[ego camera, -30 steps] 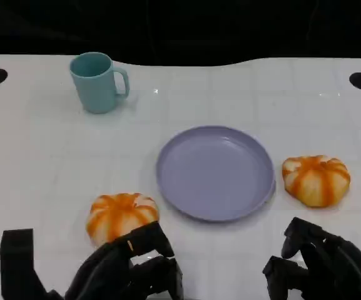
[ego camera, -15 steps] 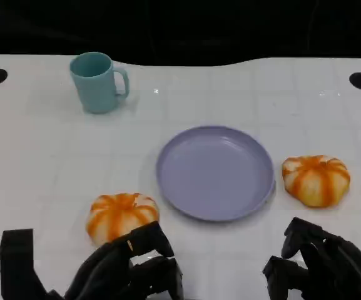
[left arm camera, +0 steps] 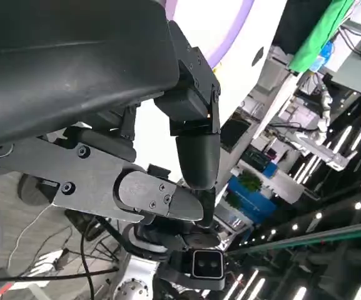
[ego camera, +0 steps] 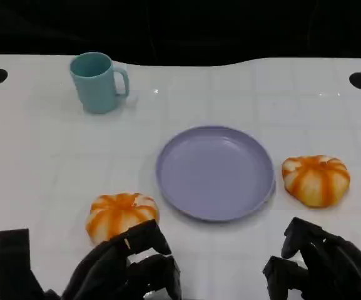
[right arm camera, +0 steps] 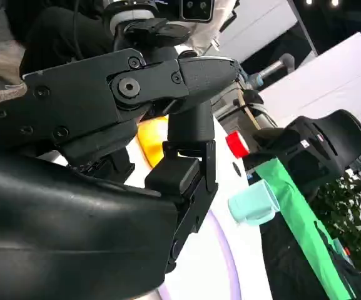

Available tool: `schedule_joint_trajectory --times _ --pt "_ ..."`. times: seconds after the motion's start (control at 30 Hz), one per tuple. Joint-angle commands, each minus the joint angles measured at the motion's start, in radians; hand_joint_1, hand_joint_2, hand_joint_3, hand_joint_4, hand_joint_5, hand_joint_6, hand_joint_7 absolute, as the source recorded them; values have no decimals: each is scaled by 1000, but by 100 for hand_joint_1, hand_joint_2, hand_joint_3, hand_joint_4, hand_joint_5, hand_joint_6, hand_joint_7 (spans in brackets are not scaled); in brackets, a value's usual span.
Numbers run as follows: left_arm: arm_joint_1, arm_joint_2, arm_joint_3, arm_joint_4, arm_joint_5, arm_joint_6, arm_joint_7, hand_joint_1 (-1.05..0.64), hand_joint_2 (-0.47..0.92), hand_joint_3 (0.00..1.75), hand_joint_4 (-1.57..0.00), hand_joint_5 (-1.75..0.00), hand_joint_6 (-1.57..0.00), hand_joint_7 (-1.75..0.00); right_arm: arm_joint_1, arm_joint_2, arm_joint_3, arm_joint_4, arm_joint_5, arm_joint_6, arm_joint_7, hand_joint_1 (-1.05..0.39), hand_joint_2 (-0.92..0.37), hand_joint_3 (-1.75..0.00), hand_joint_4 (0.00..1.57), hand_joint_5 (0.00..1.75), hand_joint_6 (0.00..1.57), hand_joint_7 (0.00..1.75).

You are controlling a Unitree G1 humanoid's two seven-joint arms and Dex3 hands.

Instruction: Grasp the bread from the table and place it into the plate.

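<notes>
Bread (ego camera: pixel 121 214) lay on the worktop (ego camera: pixel 42 156) left of the plate (ego camera: pixel 215 172), just beyond the left hand (ego camera: pixel 121 269), whose empty fingers curled loosely apart; it should close gently around the sides.

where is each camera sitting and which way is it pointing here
Head view: high on the robot, looking down at the table, plate, two breads, cup; left hand and right hand at the near edge.
Left wrist view: behind the left hand, facing the plate's rim and the room.
Right wrist view: behind the right hand, facing bread, cup.
All three share the plate.
</notes>
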Motion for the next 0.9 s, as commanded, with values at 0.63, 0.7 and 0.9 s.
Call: schedule_joint_trajectory --times 0.63,0.7,0.9 --pt "19 102 -24 -195 285 -327 117 -71 92 1 -43 -117 -45 -46 -13 -17 -11 9 7 -6 16 -69 -92 -19 87 162 75 136" --pt "20 121 -29 -230 331 -343 146 -67 91 1 -40 -118 -42 -45 -14 -17 -12 9 9 -2 15 -69 -92 -18 87 162 76 136" --pt "30 181 -38 -299 422 -365 196 -60 90 0 -28 -120 -35 -40 -14 -18 -14 13 12 2 20 -68 -92 -18 87 161 75 136"
